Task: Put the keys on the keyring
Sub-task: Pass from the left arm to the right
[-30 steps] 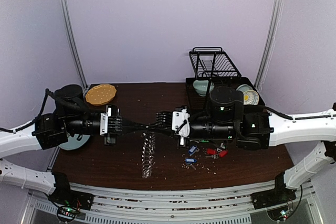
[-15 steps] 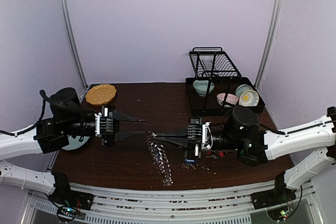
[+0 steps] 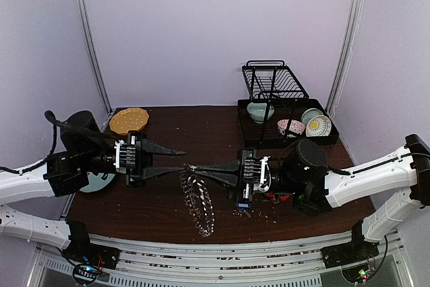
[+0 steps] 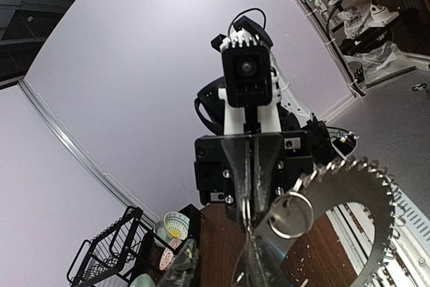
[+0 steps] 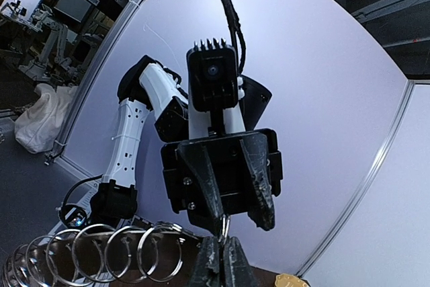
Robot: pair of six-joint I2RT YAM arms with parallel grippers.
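**Right gripper** point(image 3: 191, 167) – fingers pressed together, pinching the top ring of the keyring point(image 3: 199, 201). The arm reaches in level from the right, above the table point(image 3: 201, 126).

**Left gripper** point(image 3: 183, 160) – fingers spread, tips facing the right gripper's tips. The lower finger's tip lies at the pinched ring; contact cannot be confirmed. The right wrist view shows the ring rising between the spread fingers.

**Keyring** – held off the table, it hangs from the pinch as a looped spiral coil, trailing toward the near edge.

**Keys** point(image 3: 245, 205) – lying on the table beneath the right gripper, with blue and red tags visible, apart from the keyring.
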